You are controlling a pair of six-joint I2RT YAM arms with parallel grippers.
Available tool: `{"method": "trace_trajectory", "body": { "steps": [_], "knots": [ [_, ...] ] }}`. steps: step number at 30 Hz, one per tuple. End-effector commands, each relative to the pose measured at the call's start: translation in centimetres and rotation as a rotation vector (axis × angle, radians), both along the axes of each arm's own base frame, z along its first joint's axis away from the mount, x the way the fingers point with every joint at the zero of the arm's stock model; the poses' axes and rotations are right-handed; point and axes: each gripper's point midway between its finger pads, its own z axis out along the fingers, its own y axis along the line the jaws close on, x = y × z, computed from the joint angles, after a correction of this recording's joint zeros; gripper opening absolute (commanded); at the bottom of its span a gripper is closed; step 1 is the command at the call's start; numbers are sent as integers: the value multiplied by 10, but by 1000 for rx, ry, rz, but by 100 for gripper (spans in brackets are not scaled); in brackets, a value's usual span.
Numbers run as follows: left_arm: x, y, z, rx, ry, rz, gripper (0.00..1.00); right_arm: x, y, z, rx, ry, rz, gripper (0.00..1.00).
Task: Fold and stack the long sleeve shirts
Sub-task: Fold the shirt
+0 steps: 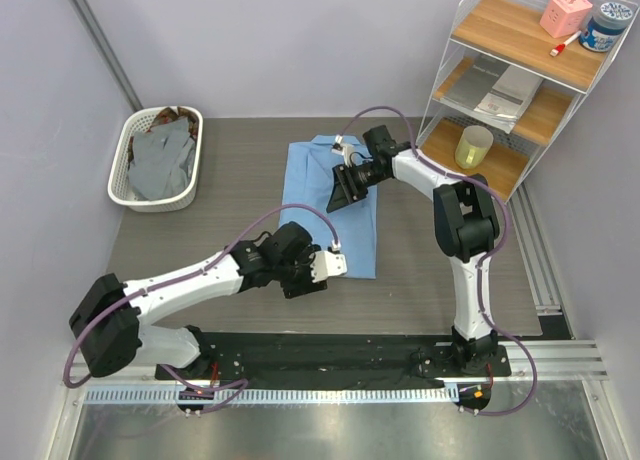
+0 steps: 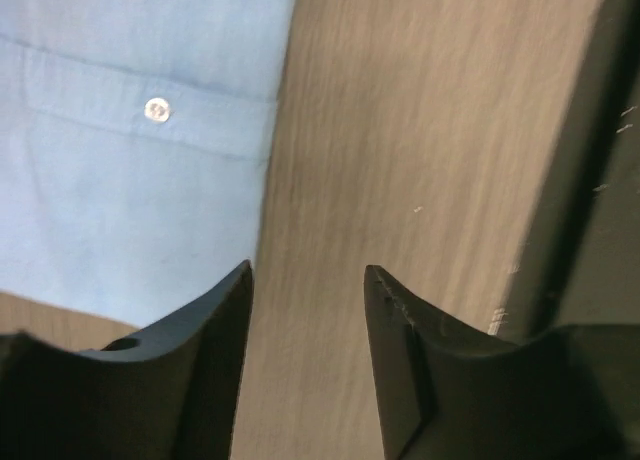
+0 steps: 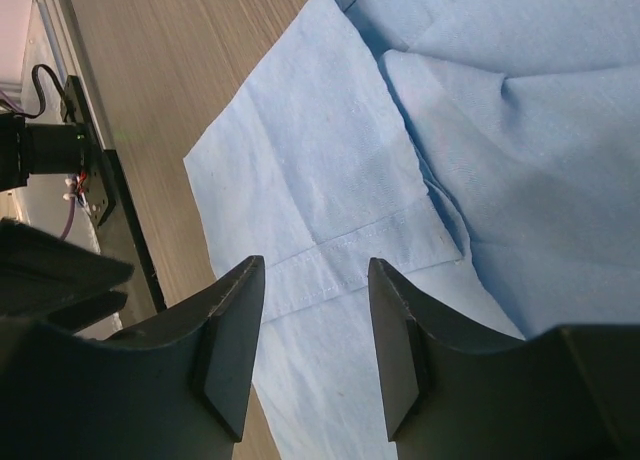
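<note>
The light blue collared shirt (image 1: 318,175) lies folded into a long strip in the middle of the table. My right gripper (image 1: 343,193) hovers over its middle, open and empty; the right wrist view shows its jaws (image 3: 315,264) spread above the blue cloth (image 3: 330,170) and a stitched hem. My left gripper (image 1: 333,263) is at the shirt's near left corner, open and empty. In the left wrist view its jaws (image 2: 308,272) are over bare table, beside the shirt's edge and a buttoned placket (image 2: 156,108). Grey (image 1: 162,158) and brown (image 1: 170,114) shirts lie in the basket.
A white basket (image 1: 126,152) stands at the far left. A wire shelf (image 1: 500,80) at the far right holds a yellow cup (image 1: 473,146), papers, a pink box and a blue jar. The black base strip (image 1: 330,355) runs along the near edge.
</note>
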Motion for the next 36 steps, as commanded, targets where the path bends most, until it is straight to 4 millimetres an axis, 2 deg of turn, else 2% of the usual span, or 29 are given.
{"method": "trace_trajectory", "body": {
  "steps": [1,3,4,6,7,11,13,16,22,23,25,26,27,28,29,32,33,34,35,36],
  "knots": [
    [35,-2,-2,-34,-204,56,59,0,5,2,10,-4,22,51],
    [43,-4,-10,-32,-266,35,65,-1,6,-9,3,13,23,50],
    [42,-3,-17,-22,-273,19,66,0,6,-13,-3,14,20,50],
    [51,-6,-19,-23,-324,15,66,0,4,-28,-23,20,15,50],
    [47,-5,-30,-4,-318,-5,66,0,3,-34,-32,21,15,50],
    [45,-9,-51,27,-366,-52,66,-5,-3,-63,-77,45,19,48],
    [46,-5,-63,63,-390,-58,64,-8,-6,-73,-95,46,28,47],
    [49,-10,-71,94,-438,-82,59,-15,-11,-85,-113,55,42,47],
    [56,-11,-77,127,-464,-92,29,-27,-13,-93,-126,65,66,46],
    [55,-12,-77,124,-456,-93,21,-29,-13,-91,-126,63,69,46],
    [48,-15,-70,104,-420,-107,13,-32,-12,-87,-120,62,73,46],
    [44,-17,-67,91,-401,-113,3,-33,-11,-81,-113,57,74,47],
    [37,-12,-63,93,-358,-106,0,-34,-9,-75,-107,58,70,48],
    [32,-16,-53,84,-320,-115,0,-34,-7,-68,-97,57,69,50],
    [15,-25,-48,39,-239,-172,0,-33,-5,-58,-78,58,66,52],
    [-30,-23,-26,5,-30,-236,0,-26,2,-14,-29,16,46,61],
    [-39,-25,-20,-11,26,-231,0,-24,4,5,-6,-8,41,63],
    [-53,-18,-11,18,126,-206,0,-22,6,16,7,-14,33,66],
    [-60,-19,-5,17,179,-198,0,-16,7,28,18,-38,24,68],
    [-76,-21,3,-5,262,-223,0,-12,6,33,17,-53,13,69]
  ]
}}
